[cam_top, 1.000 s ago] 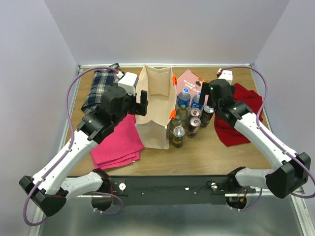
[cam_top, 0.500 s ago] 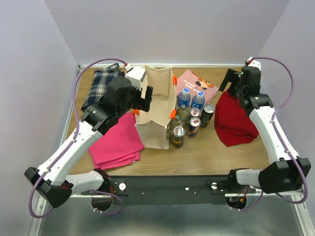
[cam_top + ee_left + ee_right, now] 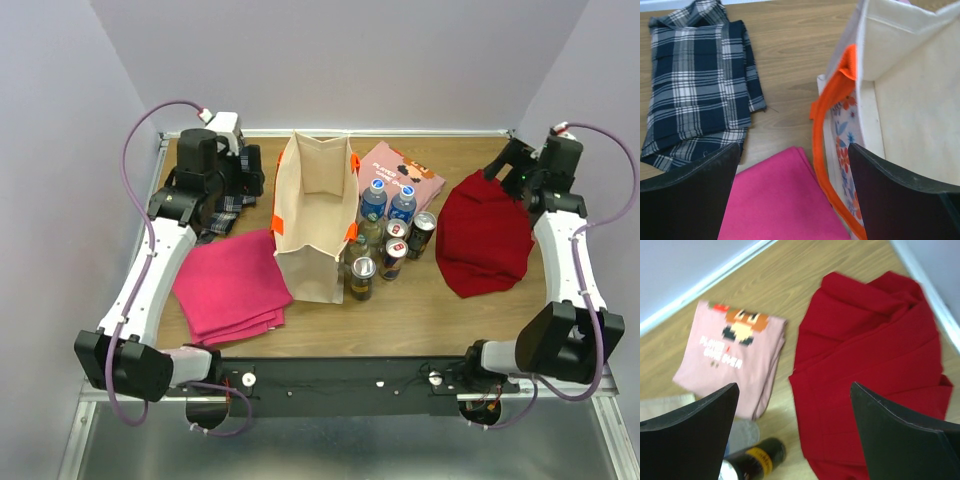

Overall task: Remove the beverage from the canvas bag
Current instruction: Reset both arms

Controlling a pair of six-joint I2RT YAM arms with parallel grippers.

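The canvas bag (image 3: 318, 215) stood upright mid-table, mouth open, orange handles on its long sides. A cluster of bottles and cans (image 3: 388, 238) sat just right of it, on the wood. My left gripper (image 3: 792, 150) hung at the far left, beside the bag — jaws wide apart, empty. My right gripper (image 3: 793, 386) gaped too, holding nothing, above the red cloth (image 3: 485, 235) far right.

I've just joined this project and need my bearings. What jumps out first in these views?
The tall beige canvas bag with orange handles stands open mid-table, with a huddle of bottles and cans close against its right side. Bright cloths flank it: a pink cloth on the left and a red cloth on the right.
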